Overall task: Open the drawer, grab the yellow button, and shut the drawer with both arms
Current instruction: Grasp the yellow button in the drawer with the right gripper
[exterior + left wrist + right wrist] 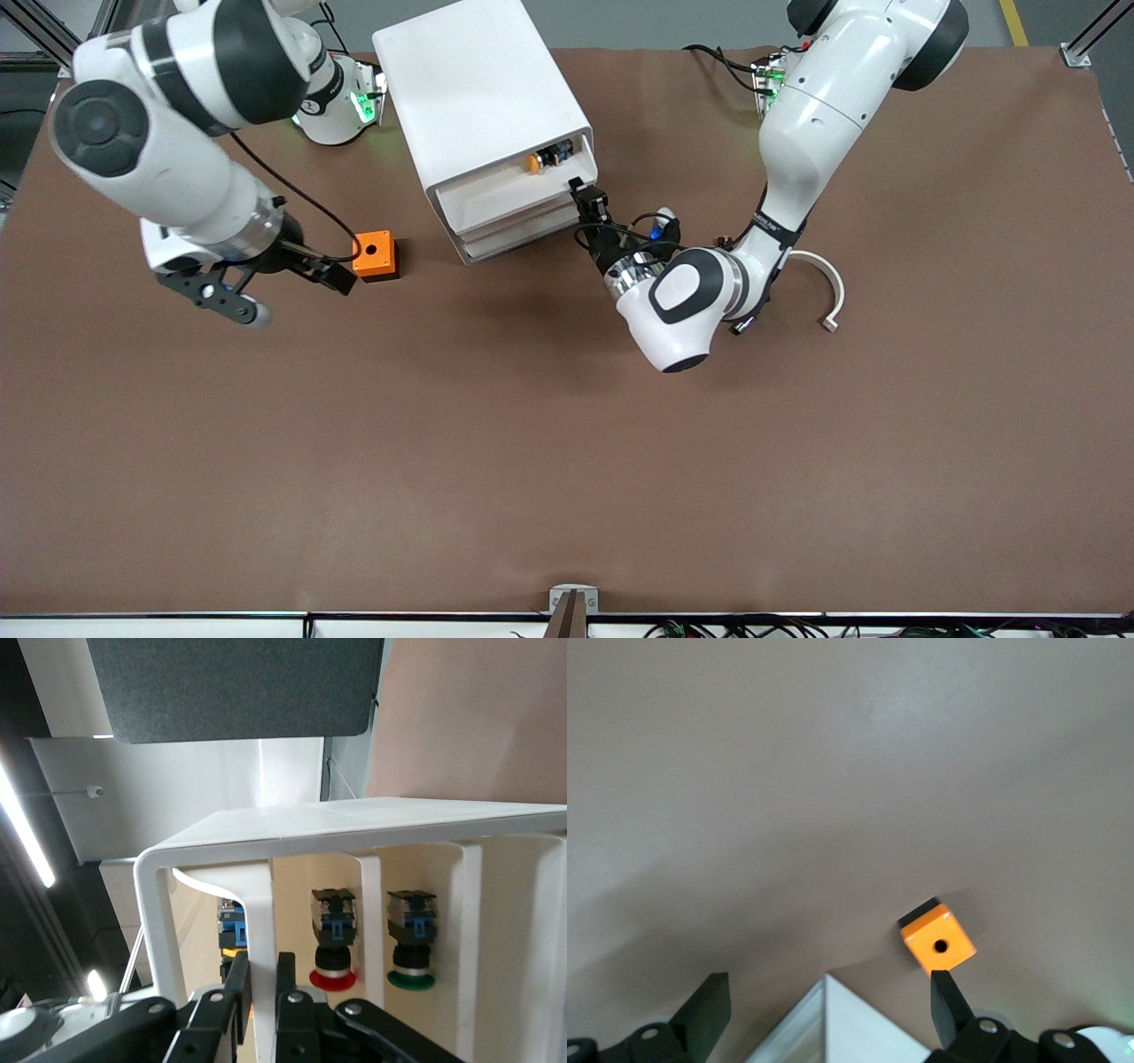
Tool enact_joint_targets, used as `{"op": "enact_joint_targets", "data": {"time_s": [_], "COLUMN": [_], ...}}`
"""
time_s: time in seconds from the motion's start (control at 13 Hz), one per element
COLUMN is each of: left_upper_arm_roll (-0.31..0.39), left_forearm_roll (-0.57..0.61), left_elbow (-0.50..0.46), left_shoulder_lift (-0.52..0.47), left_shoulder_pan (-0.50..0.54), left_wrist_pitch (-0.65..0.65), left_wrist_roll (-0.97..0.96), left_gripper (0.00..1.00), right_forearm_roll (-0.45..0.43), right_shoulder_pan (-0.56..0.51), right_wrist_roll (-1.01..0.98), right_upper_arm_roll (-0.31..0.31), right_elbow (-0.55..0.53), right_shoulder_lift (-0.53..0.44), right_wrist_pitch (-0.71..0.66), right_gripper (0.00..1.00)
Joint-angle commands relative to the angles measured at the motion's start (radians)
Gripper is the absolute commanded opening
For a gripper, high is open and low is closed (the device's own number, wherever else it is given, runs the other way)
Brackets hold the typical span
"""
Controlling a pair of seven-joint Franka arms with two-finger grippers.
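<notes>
The left pincer (pixel 580 190) is clamped on the front wall of the shallow white top drawer (pixel 567 164) of the white boxy cabinet (pixel 478 97); its fingers (pixel 288 992) pinch that wall. The drawer stands pulled partly out. The small push-button with a round orange cap (pixel 534 162) lies inside it, with red-capped (pixel 333 977) and green-capped (pixel 410 977) buttons in separate compartments below. The right pincer (pixel 266 288) hangs spread wide above the brown surface (pixel 532 461), beside the orange cube with a round hole (pixel 374 254).

Brown table (pixel 532 461) carries white cabinet (pixel 478 97), orange cube (pixel 375 255), white curved piece (pixel 834 276).
</notes>
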Motion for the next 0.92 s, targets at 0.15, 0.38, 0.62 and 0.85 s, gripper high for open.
{"op": "enact_joint_targets", "data": {"time_s": [0.15, 0.38, 0.62, 0.85], "left_upper_arm_roll": [0.002, 0.002, 0.002, 0.005], "left_forearm_roll": [-0.04, -0.04, -0.038, -0.038], "left_elbow": [0.018, 0.019, 0.019, 0.019], "left_shoulder_lift": [0.004, 0.004, 0.004, 0.005], "left_shoulder_pan": [0.07, 0.104, 0.13, 0.142], "left_wrist_pitch": [-0.002, -0.002, -0.002, 0.0], "left_wrist_roll": [-0.001, -0.001, -0.001, 0.0], "left_gripper": [0.11, 0.12, 0.13, 0.15], "right_forearm_roll": [0.008, 0.006, 0.005, 0.003], "right_shoulder_pan": [0.153, 0.265, 0.35, 0.42], "right_wrist_roll": [0.261, 0.402, 0.533, 0.648], "right_upper_arm_roll": [-0.009, -0.009, -0.009, -0.009], "right_elbow": [-0.046, -0.059, -0.088, -0.099], "right_shoulder_lift": [-0.015, -0.021, -0.021, -0.013], "right_wrist_pitch": [0.041, 0.06, 0.122, 0.172], "right_gripper": [1.0, 1.0, 1.0, 1.0]}}
